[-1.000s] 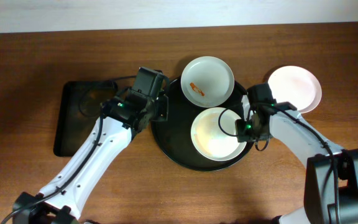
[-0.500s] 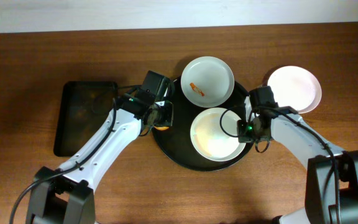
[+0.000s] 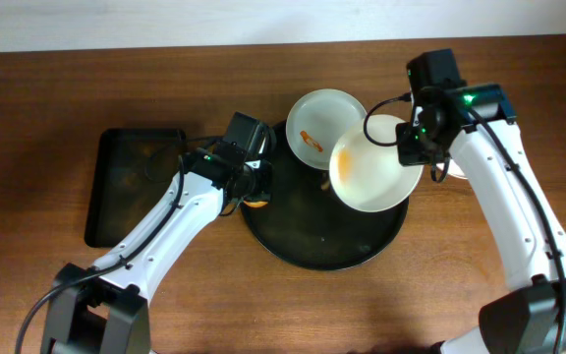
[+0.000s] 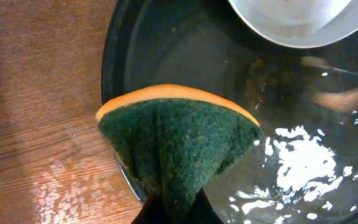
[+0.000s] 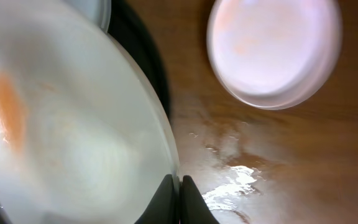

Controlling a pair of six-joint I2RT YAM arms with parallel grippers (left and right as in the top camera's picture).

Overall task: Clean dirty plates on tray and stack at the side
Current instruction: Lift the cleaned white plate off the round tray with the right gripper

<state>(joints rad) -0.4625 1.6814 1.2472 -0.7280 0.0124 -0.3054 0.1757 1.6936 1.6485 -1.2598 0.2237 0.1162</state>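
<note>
Right gripper [image 5: 180, 190] pinches the smeared plate [image 3: 367, 177] by its rim, tilted above the tray [image 3: 293, 241] for wiping. Left gripper [image 3: 252, 189] clamps the sponge [image 4: 179, 140] at the tray's left edge, ready.

A green scouring sponge [image 4: 179, 146] with an orange backing is pinched, folded into a wedge, right at the tips of the left claw [image 4: 173, 214]. A rectangular black tray [image 3: 131, 187] lies off to that claw's left, apart from it, on the brown wooden table [image 3: 47, 98], which glistens wet just beside the claw.
</note>
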